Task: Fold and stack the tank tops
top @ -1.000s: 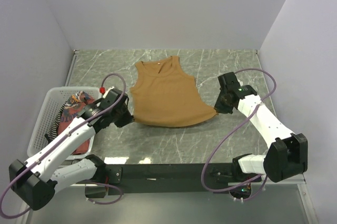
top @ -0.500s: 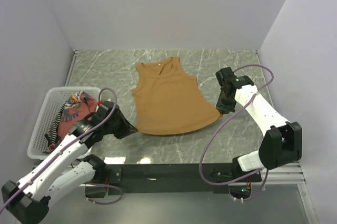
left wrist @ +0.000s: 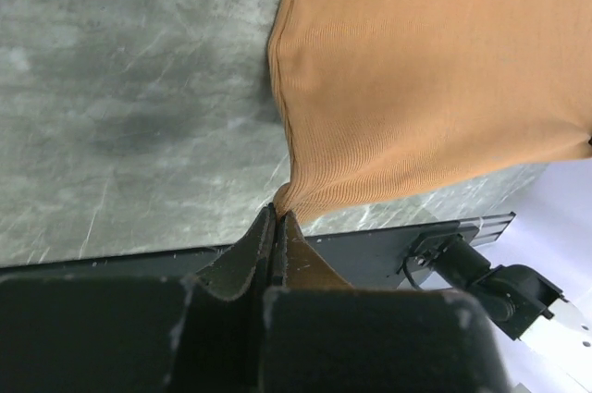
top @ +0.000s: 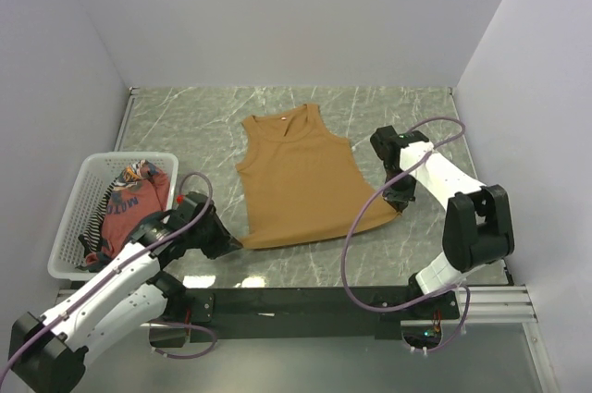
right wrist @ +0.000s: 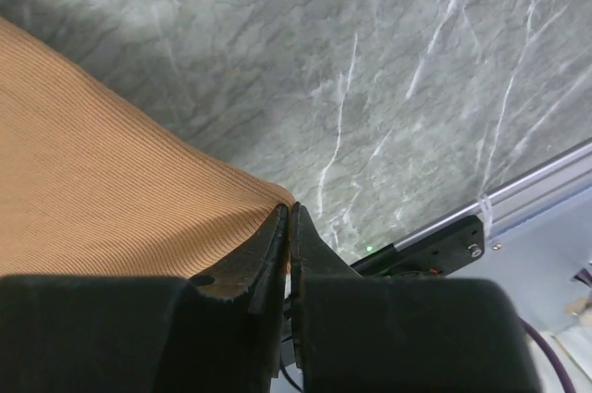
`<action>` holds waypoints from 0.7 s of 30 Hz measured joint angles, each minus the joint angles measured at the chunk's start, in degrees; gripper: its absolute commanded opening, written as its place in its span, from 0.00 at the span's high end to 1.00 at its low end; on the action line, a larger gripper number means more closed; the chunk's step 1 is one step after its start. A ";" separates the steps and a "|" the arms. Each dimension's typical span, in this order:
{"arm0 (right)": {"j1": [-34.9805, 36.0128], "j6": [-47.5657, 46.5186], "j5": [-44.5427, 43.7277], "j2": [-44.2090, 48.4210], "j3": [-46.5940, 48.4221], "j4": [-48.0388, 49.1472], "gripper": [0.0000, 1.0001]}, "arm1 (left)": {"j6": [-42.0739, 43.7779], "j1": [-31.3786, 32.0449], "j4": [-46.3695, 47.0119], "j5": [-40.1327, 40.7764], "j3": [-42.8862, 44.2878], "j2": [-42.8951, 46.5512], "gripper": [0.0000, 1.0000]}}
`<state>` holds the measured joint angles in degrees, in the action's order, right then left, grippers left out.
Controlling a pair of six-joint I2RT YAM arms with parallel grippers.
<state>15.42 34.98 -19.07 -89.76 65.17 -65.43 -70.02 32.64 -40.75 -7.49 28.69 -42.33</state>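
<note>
Tan tank top (top: 301, 180): drawn nearer across the tabletop (top: 185, 125) since a second ago, lying flat mid-table, left end effector (top: 233, 243) and right end effector (top: 400, 202) each pinched closed on a near hem corner; apparently being laid out for folding.

Cannot make out any readable text, brand, number or sign. Comes closest with dark, letter-like block shapes across the chest print of the rust-red tank top (top: 127, 202), lying crumpled in the white mesh basket (top: 68, 223) at the left of the top view. Too small and too folded to spell out a single letter with confidence. Shows up in the overhead view only, in neither wrist view.
</note>
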 measured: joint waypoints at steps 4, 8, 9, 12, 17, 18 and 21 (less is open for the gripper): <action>0.00 -0.17 -1.09 -2.05 -0.44 0.35 0.91 | 0.57 0.00 3.37 -0.42 -1.42 -2.69 1.00; 0.00 -0.20 -2.21 -4.98 -1.66 0.81 0.90 | 1.42 0.00 6.05 -1.20 -3.17 -5.75 0.99; 0.00 -0.20 -2.51 -5.73 -1.90 0.87 0.90 | 1.68 0.00 6.23 -1.36 -3.21 -6.38 0.99; 0.00 -0.33 -3.54 -7.56 -2.12 0.92 0.88 | 2.54 0.00 7.28 -1.92 -3.21 -7.26 0.99; 0.00 -0.35 -5.01 -7.89 -2.29 0.70 0.85 | 3.39 0.00 7.34 -4.04 -3.21 -5.18 0.99; 0.00 -0.35 -5.20 -7.89 -2.29 0.63 0.82 | 3.41 0.00 7.32 -4.48 -3.21 -4.33 0.94; -0.04 -0.31 -5.62 -7.89 -2.27 0.39 0.69 | 4.55 0.00 6.91 -5.29 -3.17 -2.29 0.58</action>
<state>15.38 34.68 -24.69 -97.65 62.89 -65.04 -65.47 32.64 -33.85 -12.78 25.52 -44.62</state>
